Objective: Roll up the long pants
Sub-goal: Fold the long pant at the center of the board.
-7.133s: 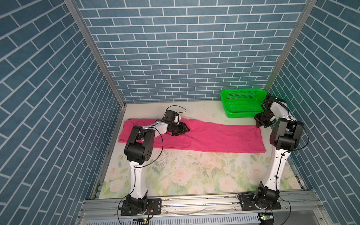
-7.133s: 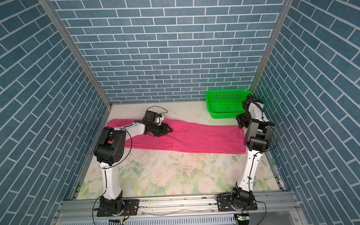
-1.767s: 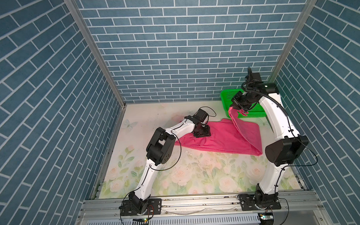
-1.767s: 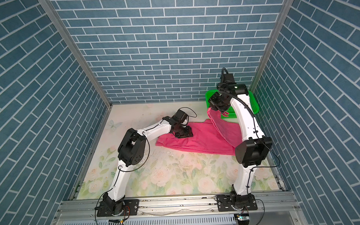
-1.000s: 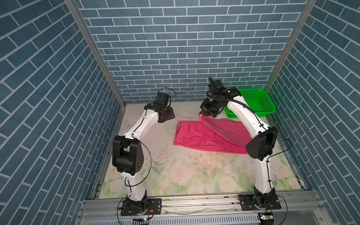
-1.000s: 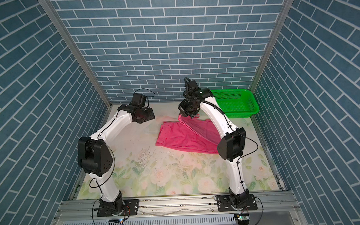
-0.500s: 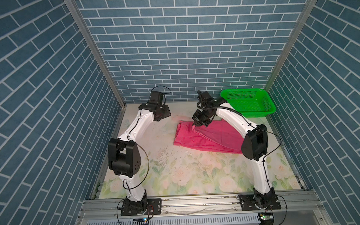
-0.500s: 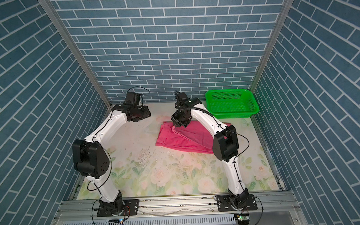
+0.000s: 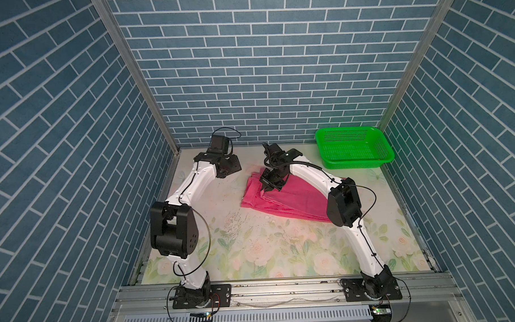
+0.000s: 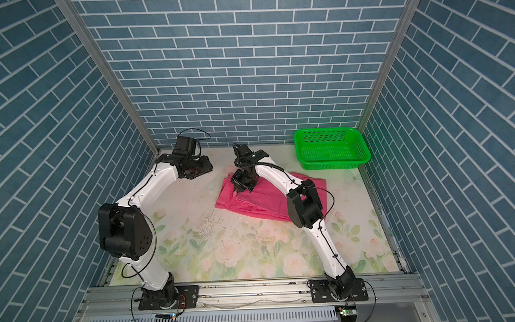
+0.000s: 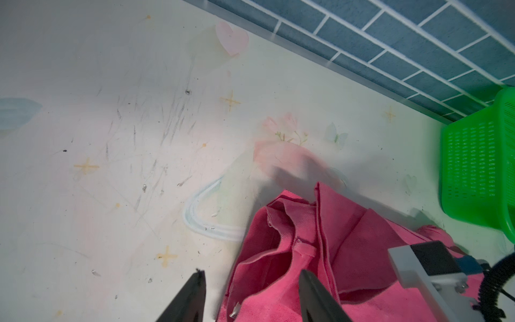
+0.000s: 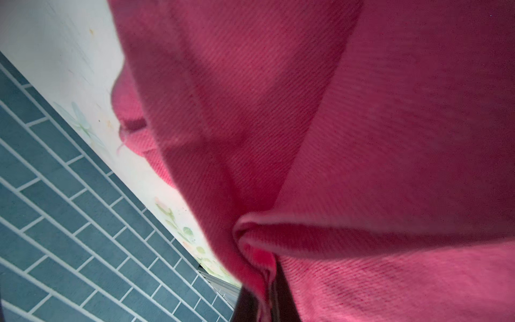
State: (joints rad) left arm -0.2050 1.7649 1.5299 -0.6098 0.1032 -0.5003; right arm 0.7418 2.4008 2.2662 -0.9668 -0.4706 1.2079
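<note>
Right hand (image 9: 265,189) dragged long pants (image 9: 299,203) leftward, outside green basket (image 9: 353,164)

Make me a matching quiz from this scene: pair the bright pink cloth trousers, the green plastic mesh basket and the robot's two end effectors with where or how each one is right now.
Things:
1. long pants of bright pink cloth
2. green plastic mesh basket
3. left end effector
4. right end effector

Places and states:
A. shut, pinching a fold of the pink cloth
B. lying doubled over on the flowered mat
C. open, holding nothing
D. standing in the far corner by the blue brick wall

Pairs: 1-B, 2-D, 3-C, 4-A
</note>
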